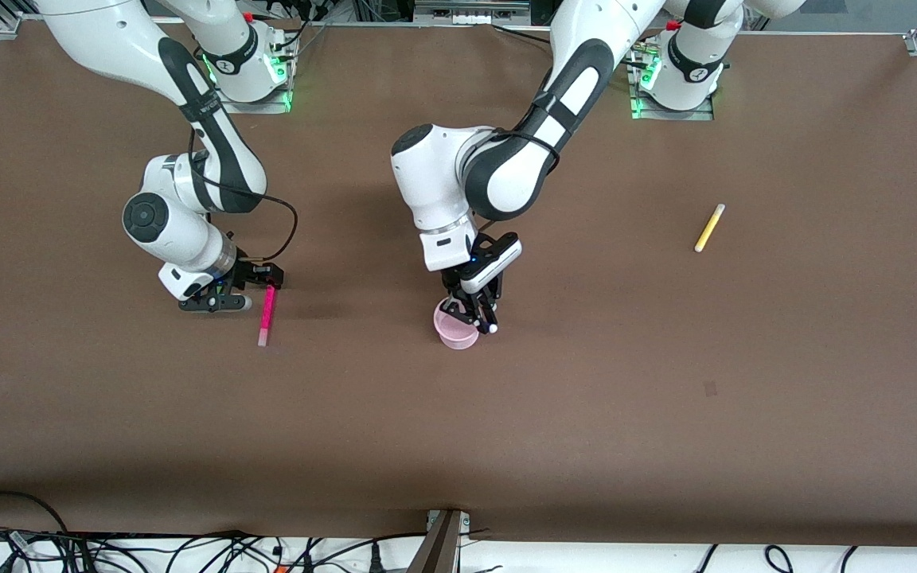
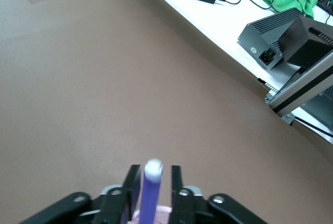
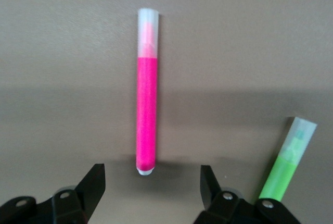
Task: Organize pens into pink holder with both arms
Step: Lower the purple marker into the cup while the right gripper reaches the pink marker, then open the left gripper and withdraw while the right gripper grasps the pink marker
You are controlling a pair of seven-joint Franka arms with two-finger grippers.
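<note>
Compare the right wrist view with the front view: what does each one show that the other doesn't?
Only the right wrist view shows the green pen, lying beside the pink pen; in the front view the right arm hides it.

Only the front view shows the yellow pen toward the left arm's end, the holder, and the left gripper over the holder.

Both show the pink pen flat on the table and the right gripper with its fingers open at one end of the pen.

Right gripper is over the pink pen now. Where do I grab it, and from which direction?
Grip the pink pen mid-barrel, coming straight down from above. It lies flat on the table, and the right gripper is open with fingers either side of its rounded end, so shift along the barrel first.
</note>
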